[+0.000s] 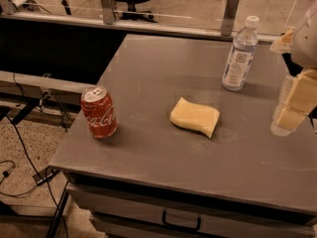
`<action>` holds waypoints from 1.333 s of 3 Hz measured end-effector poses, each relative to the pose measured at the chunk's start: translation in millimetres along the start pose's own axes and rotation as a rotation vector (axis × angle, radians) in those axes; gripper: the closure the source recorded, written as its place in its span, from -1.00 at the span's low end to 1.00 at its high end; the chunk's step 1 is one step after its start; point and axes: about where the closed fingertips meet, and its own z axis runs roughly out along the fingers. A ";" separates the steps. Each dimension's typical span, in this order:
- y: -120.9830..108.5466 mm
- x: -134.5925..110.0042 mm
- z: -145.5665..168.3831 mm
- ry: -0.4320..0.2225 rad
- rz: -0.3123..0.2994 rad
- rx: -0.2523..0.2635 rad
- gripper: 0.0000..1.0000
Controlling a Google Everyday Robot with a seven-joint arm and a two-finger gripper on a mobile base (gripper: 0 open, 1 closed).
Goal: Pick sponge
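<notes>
The pincer (298,102) hung at the right edge of the view, above the right side of the bench (148,68), cut off by the frame; it stood wide open. It held nothing that could be seen. The sponge (194,116) lay flat near the middle of the bench, well apart from the pincer and to its left, touching nothing else. Beyond the sponge, toward the far right, a water bottle (239,56) with a white cap stood upright. A red soda can (99,113) stood near the bench's left front corner, well apart from the sponge. Under the front edge a drawer handle (181,222) showed.
</notes>
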 end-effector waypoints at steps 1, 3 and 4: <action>0.0 0.0 0.0 0.000 0.000 0.000 -1.00; 4.0 -49.8 41.8 -0.019 -0.117 -0.066 -1.00; 8.5 -74.3 78.1 -0.013 -0.163 -0.110 -1.00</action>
